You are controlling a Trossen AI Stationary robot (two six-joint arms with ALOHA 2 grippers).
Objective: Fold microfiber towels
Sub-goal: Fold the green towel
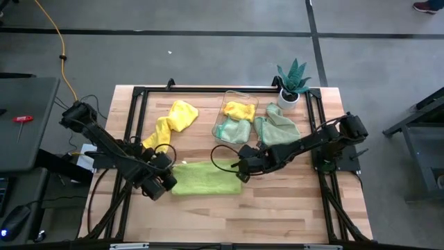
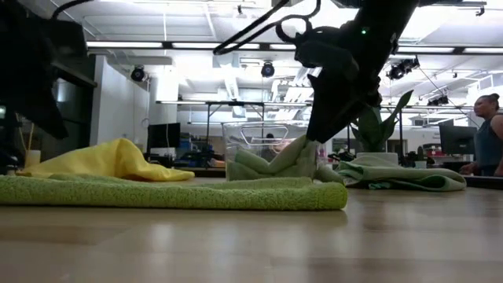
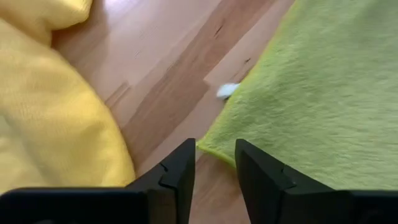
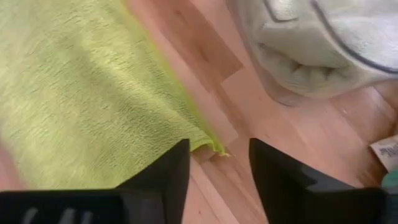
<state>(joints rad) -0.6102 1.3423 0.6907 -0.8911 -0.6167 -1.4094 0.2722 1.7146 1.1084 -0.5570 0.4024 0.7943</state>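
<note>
Cut off at the low view's left edge: flat lime-green microfiber towel (image 2: 173, 193). Half hidden behind the clear plastic bin's (image 1: 239, 96) wall: pale mint cloth (image 1: 232, 130) and small yellow cloth (image 1: 238, 110). Cropped at the right edge: a person (image 2: 489, 134).

I'm looking down on a wooden bench (image 1: 277, 208) with a black frame running around its edges. A clear plastic bin (image 1: 239, 104) is sitting toward the far side, and a spiky green potted plant (image 1: 291, 80) in a white pot is standing at the far right corner. A yellow cable (image 1: 62, 55) is trailing across the grey floor. In the low view, a person (image 2: 489, 137) is standing in the room behind.
</note>
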